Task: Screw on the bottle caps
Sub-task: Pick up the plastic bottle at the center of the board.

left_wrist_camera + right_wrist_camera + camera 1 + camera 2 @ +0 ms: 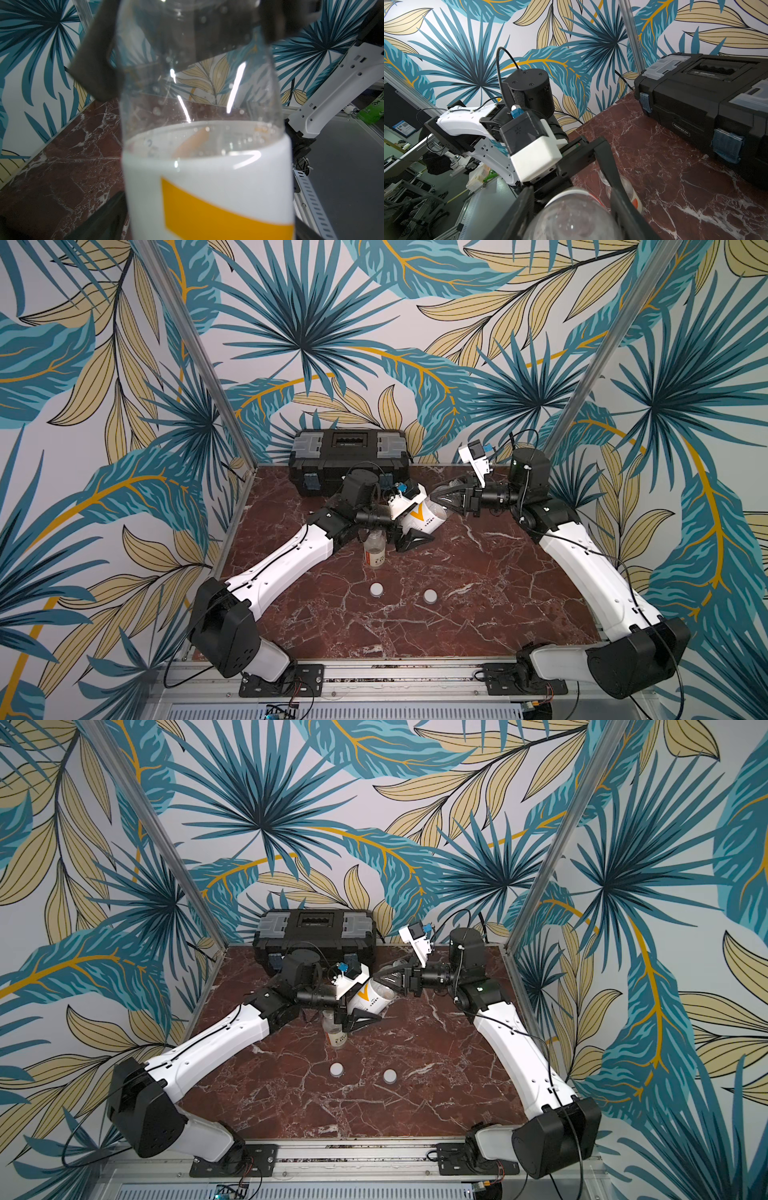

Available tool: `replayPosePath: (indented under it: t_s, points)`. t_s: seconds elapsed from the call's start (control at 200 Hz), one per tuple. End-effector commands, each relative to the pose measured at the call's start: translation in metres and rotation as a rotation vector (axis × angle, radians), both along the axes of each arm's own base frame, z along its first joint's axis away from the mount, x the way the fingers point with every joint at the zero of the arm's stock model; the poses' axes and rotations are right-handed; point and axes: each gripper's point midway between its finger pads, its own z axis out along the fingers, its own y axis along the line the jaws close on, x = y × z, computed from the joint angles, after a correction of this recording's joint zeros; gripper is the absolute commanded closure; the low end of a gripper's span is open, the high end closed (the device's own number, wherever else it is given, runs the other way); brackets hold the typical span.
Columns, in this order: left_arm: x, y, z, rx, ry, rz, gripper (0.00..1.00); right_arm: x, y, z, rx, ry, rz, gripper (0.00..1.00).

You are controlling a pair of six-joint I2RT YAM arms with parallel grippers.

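Round white caps (376,589), clear bottle (424,519) — yellow-white label

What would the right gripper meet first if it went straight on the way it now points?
Probably the left gripper: the bottle it holds lies between those open fingers.

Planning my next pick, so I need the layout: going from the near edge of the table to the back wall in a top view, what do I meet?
White cap roughly level with second white cap → upright red-marked bottle → tilted yellow-label bottle → black toolbox.
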Motion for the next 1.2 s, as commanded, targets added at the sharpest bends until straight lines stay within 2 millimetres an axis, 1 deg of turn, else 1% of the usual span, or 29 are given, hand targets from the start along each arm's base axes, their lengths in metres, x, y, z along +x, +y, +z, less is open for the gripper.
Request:
replayPosePath:
  t_s: [0.0,0.195,0.306,0.356,0.421,0.451,0.516,0.556,0.566,0.576,0.606,0.651,0.791,0.796,0.816,0.892,0.967,1.012,1.047,1.107,1.142,1.192]
  points:
    - [-0.002,-0.002,0.015,-0.019,-0.007,-0.023,0.02,-0.006,0.006,0.002,0.029,-0.005,0.045,0.58]
    - [-0.003,-0.002,0.016,-0.019,-0.003,-0.028,0.08,-0.010,0.010,0.002,0.033,-0.011,0.067,0.57]
    - [-0.004,-0.003,0.016,-0.020,0.002,-0.030,0.18,-0.011,0.011,0.001,0.031,-0.012,0.073,0.57]
    - [-0.003,-0.003,0.016,-0.018,0.007,-0.028,0.19,-0.010,0.011,0.000,0.030,-0.011,0.072,0.56]
    - [-0.002,-0.003,0.016,-0.014,0.012,-0.025,0.23,-0.010,0.011,0.000,0.027,-0.009,0.072,0.53]
    - [-0.003,-0.003,0.016,-0.011,0.016,-0.023,0.23,-0.011,0.011,0.000,0.026,-0.010,0.073,0.53]
    - [-0.002,-0.002,0.017,-0.012,0.024,-0.013,0.25,-0.010,0.010,0.000,0.021,-0.010,0.064,0.47]
    - [-0.002,-0.002,0.016,-0.011,0.027,-0.011,0.26,-0.007,0.009,-0.001,0.013,-0.013,0.042,0.40]
    - [-0.002,-0.002,0.017,-0.012,0.027,-0.011,0.26,-0.006,0.009,-0.001,0.011,-0.013,0.039,0.40]
    - [-0.002,-0.002,0.017,-0.012,0.027,-0.010,0.26,-0.005,0.008,-0.001,0.005,-0.016,0.026,0.37]
    - [-0.002,-0.001,0.016,-0.012,0.029,-0.008,0.27,-0.002,0.006,0.000,-0.006,-0.025,-0.004,0.31]
    - [-0.002,-0.001,0.015,-0.008,0.033,-0.009,0.29,0.001,0.004,0.001,-0.014,-0.035,-0.035,0.26]
    - [-0.002,-0.001,0.011,0.003,0.039,-0.004,0.33,0.005,0.000,0.012,-0.027,-0.068,-0.080,0.19]
    - [-0.002,-0.001,0.010,0.003,0.041,-0.003,0.33,0.004,-0.001,0.009,-0.036,-0.045,-0.082,0.19]
    - [-0.002,-0.001,0.011,0.003,0.043,-0.003,0.34,0.005,-0.001,0.007,-0.043,-0.039,-0.089,0.19]
    - [-0.001,0.000,0.011,0.003,0.044,0.001,0.35,0.008,-0.004,0.008,-0.056,-0.043,-0.122,0.16]
    - [0.001,0.000,0.009,0.009,0.043,0.011,0.38,0.013,-0.010,0.009,-0.070,-0.052,-0.168,0.15]
    - [0.002,0.000,0.009,0.011,0.042,0.021,0.39,0.015,-0.016,0.012,-0.074,-0.060,-0.202,0.15]
    - [0.003,0.000,0.008,0.014,0.042,0.025,0.41,0.018,-0.021,0.015,-0.081,-0.069,-0.239,0.15]
    - [0.007,0.001,0.007,0.021,0.048,0.052,0.42,0.025,-0.035,0.022,-0.093,-0.089,-0.325,0.14]
    - [0.011,0.002,0.006,0.024,0.049,0.072,0.45,0.029,-0.046,0.026,-0.101,-0.098,-0.386,0.14]
    - [0.016,0.003,0.006,0.028,0.047,0.103,0.46,0.034,-0.061,0.029,-0.116,-0.104,-0.471,0.13]
